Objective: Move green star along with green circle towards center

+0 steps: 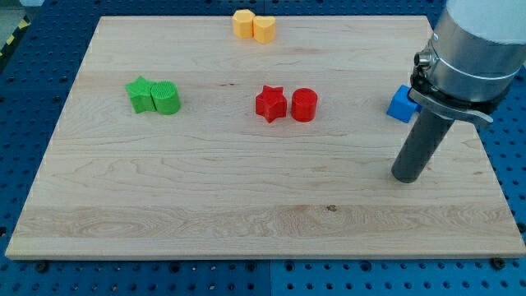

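Right now my tip (408, 176) stands on the wooden board (246, 214) near its right edge, the rod rising almost upright, leaning slightly toward the view's right, into the grey arm housing (477, 49); it is a bare rod touching no block. A blue block (402, 104) sits just above it, partly hidden. Bare wood stretches along the whole bottom of the board. Far across at the view's left lie the green star (141, 94) and green circle (166, 98), touching, with the red star (270, 104) and red circle (304, 105) between them and my tip. Two yellow blocks (253, 25) rest at the top edge.
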